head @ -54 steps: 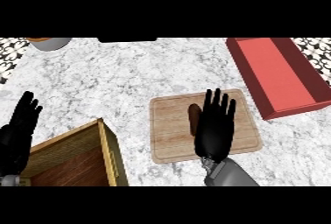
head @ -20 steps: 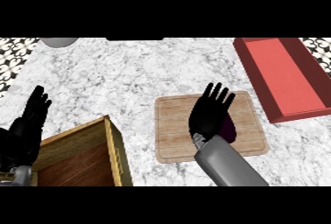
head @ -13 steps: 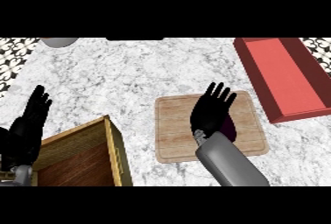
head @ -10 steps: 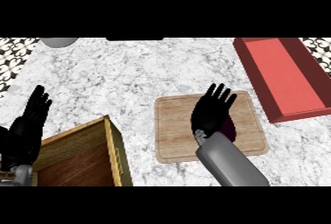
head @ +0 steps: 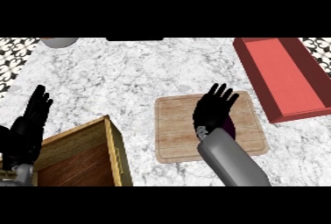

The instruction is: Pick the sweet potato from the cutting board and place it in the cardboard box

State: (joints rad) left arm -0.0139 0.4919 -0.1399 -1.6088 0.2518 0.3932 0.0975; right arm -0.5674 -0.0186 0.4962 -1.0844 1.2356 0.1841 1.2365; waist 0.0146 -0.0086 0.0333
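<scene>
**Right hand settles over the sweet potato on the board**

A white marble table fills the view, with a patterned tile strip at its far corners. The sweet potato (head: 229, 129) lies on the cutting board (head: 176, 131), almost wholly covered: only a dark purplish sliver shows beside the wrist. Over it lies the right hand (head: 213, 114), its fingers (head: 222, 92) straight and spread, not yet curled round anything. Over the last seconds this hand has barely shifted on the board, and the forearm is nearly still too. I judge the grasp is still to come; nothing is lifted.

A wooden box (head: 114, 148) stands at the lower left, open, its inside showing nothing. It is well apart from the board, and a carry rightward to the red box remains. The left hand (head: 27, 127) rests at the left edge by the box, fingers straight and up. The red box (head: 309, 70) sits at the upper right, and a grey bowl (head: 59, 42) at the far edge.
</scene>
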